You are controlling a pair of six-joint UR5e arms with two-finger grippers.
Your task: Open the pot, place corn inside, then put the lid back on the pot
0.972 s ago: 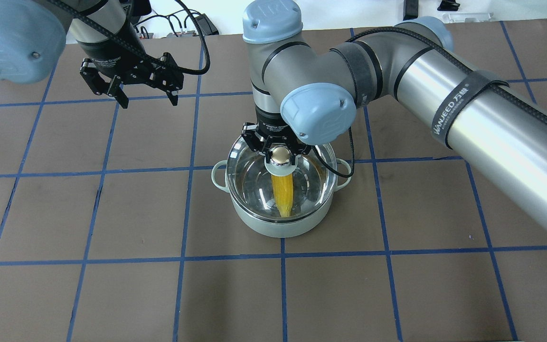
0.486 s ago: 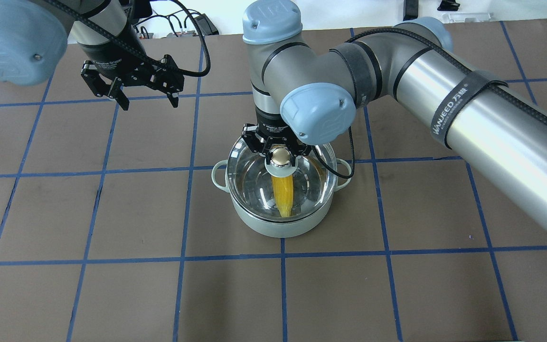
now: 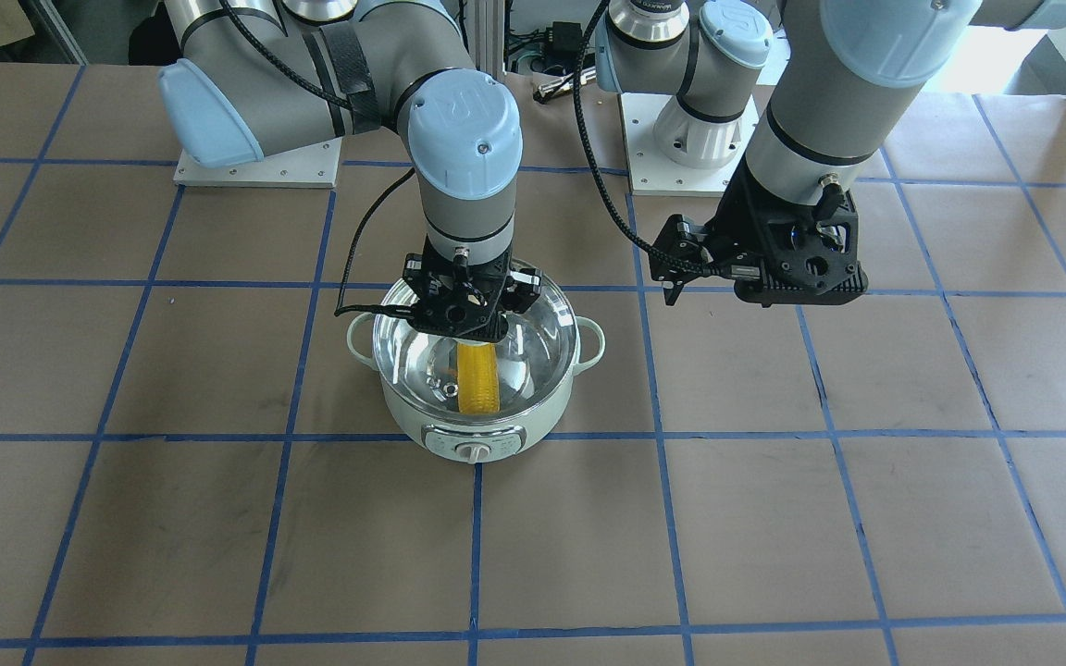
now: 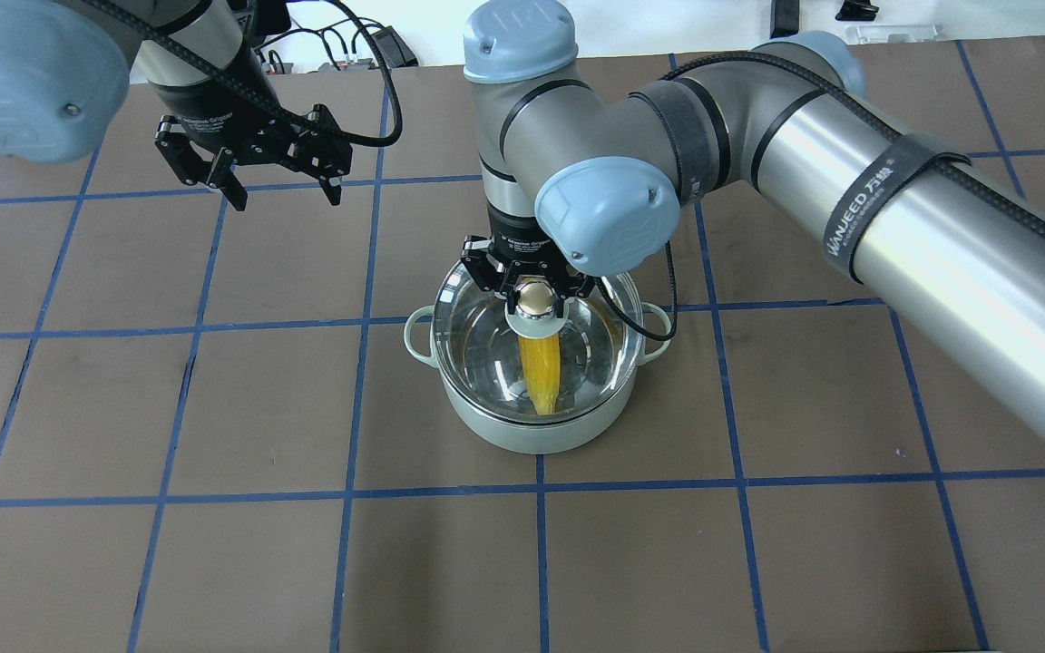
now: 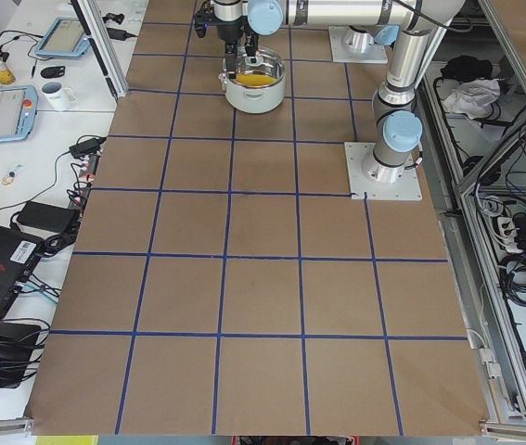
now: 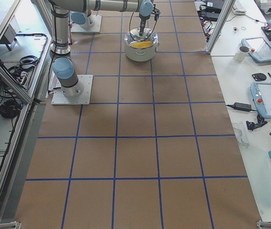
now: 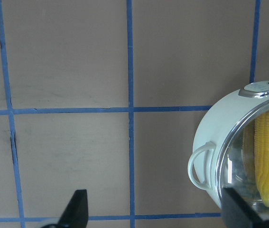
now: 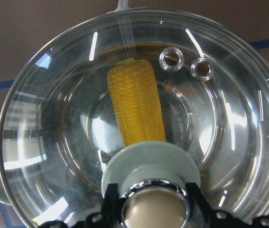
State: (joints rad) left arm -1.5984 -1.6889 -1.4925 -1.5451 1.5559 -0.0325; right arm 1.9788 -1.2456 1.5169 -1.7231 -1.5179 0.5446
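The pot (image 4: 536,433) is set near the middle of the bench (image 4: 214,562), at a spot where blue lines (image 4: 350,408) are crossed. Its dial (image 3: 473,451) is turned away from the robot. The corn (image 4: 541,367) is laid inside the pot and is seen through the glass, with its thin end pointed toward the robot. The lid (image 4: 477,345) is placed on top of the pot, and its shiny edge is lined up with the pot's edge.

The gold knob (image 4: 534,297) is held by the fingers (image 8: 111,209) of the right gripper (image 4: 533,292), with one finger pressed on each side. The right wrist is pointed straight down at the pot. A black cable (image 4: 668,304) is hung beside one handle (image 4: 660,322).

The left gripper (image 4: 285,195) is held in the air, well apart from the pot and nearer the far edge of the bench. Its fingers (image 7: 77,209) are spread wide. Brown bench is seen on every side of the pot, and the bench edges are well apart from it.
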